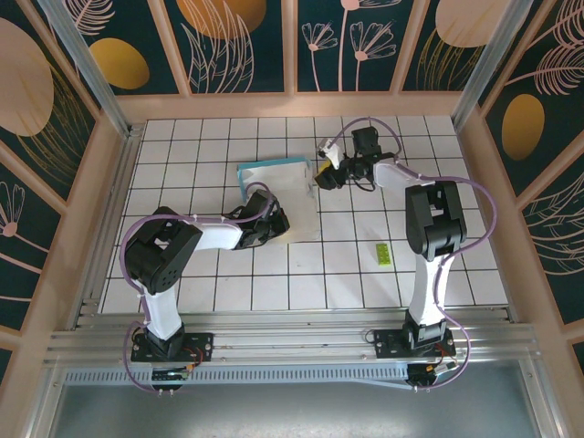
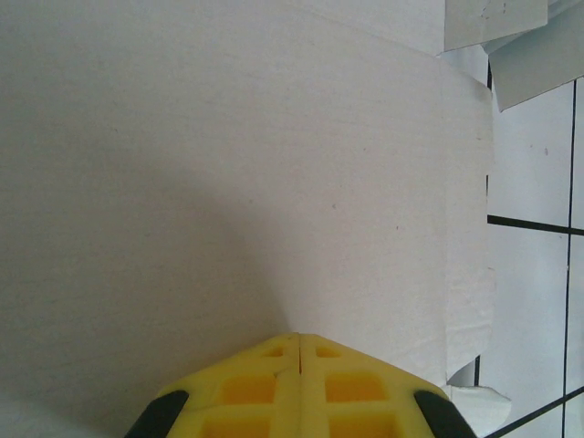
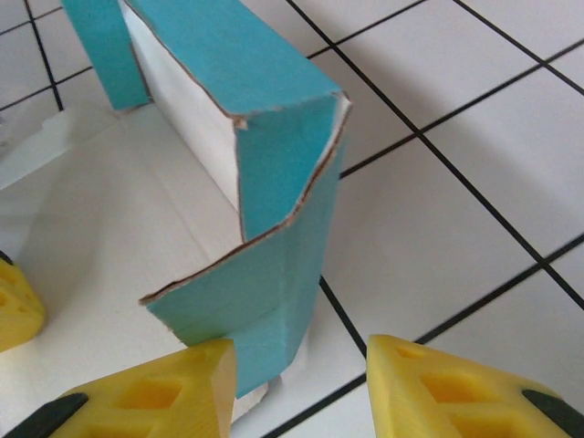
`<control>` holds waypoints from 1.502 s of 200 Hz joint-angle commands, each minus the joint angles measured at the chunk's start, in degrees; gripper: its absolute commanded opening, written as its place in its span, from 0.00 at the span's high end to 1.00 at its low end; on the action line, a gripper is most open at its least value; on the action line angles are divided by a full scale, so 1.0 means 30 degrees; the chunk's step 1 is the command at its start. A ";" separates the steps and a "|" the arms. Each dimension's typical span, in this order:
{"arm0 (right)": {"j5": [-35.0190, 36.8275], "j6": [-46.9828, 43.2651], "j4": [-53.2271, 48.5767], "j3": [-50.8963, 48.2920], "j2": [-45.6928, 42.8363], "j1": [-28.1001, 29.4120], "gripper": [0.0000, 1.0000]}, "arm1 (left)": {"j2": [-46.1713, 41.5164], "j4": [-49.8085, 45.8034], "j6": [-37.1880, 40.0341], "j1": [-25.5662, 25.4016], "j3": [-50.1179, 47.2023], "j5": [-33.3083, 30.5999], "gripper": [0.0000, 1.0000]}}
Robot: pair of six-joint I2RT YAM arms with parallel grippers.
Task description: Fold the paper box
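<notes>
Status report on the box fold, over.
Left hand shut, tip down on the creased white-and-teal card box. Right hand part open, just short of its raised teal corner. Small yellow-green slip lies apart, nothing blocking.

No legible text or numbers, paper box (image 1: 297, 196) plain teal and white, yellow-green slip (image 1: 383, 254) too small to read.

White black-lined tiled floor (image 1: 301, 287) inside dark teal walls (image 1: 246, 55) with peach botanical prints

The paper box (image 3: 274, 164) is teal outside, white inside; the right gripper (image 3: 301, 379) yellow; the table (image 3: 474, 137) white, black-gridded.
</notes>
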 commanded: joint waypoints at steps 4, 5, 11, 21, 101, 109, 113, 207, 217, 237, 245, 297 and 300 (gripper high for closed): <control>-0.0937 0.0023 -0.0473 0.0760 0.0614 0.0294 0.58 | 0.0305 -0.0455 0.0459 0.0107 0.0295 0.0155 0.96; -0.0952 0.0014 -0.0479 0.0781 0.0624 0.0299 0.58 | 0.0311 -0.0455 0.0447 0.0129 0.0282 0.0158 0.96; -0.0981 0.0034 -0.0506 0.0884 0.0674 0.0340 0.58 | 0.0314 -0.0455 0.0457 0.0117 0.0271 0.0161 0.96; -0.1051 0.0136 -0.0613 0.1069 0.0829 0.0408 0.58 | 0.0277 -0.0426 0.0448 0.0110 0.0219 0.0161 0.96; -0.0859 0.0061 0.1066 0.0951 0.1366 0.0707 0.47 | 0.0246 -0.0492 0.0574 0.0138 0.0212 0.0220 0.96; -0.0845 0.0038 0.1253 0.1004 0.1416 0.0738 0.47 | 0.0232 -0.0484 0.0578 0.0107 0.0227 0.0220 0.96; -0.0849 0.0012 0.1272 0.1051 0.1467 0.0778 0.47 | 0.0256 -0.0484 0.0582 0.0119 0.0245 0.0222 0.96; 0.0801 0.0043 0.1181 0.2132 0.2627 0.1886 0.53 | 0.0153 -0.0230 0.0686 0.0114 0.0105 0.0359 0.97; 0.1196 0.0282 0.1493 0.2010 0.2616 0.1940 0.56 | -0.0084 -0.0024 0.0733 0.0120 -0.0043 0.0308 0.97; 0.1882 0.0645 0.2195 0.1516 0.2430 0.1936 0.64 | -0.1188 0.0170 0.1259 0.0122 -0.0344 -0.0133 0.94; 0.2012 0.0693 0.2486 0.1293 0.2309 0.1971 0.65 | -0.1772 0.0111 0.1705 0.0120 -0.0382 -0.0335 0.92; 0.1890 0.0927 0.3453 0.0598 0.2055 0.1976 0.67 | -0.7308 -0.1509 0.5017 0.0145 0.0072 -0.3114 0.84; 0.1903 0.0955 0.3443 0.0616 0.2057 0.1999 0.67 | -0.7616 -0.1725 0.5231 0.0135 0.0187 -0.3471 0.83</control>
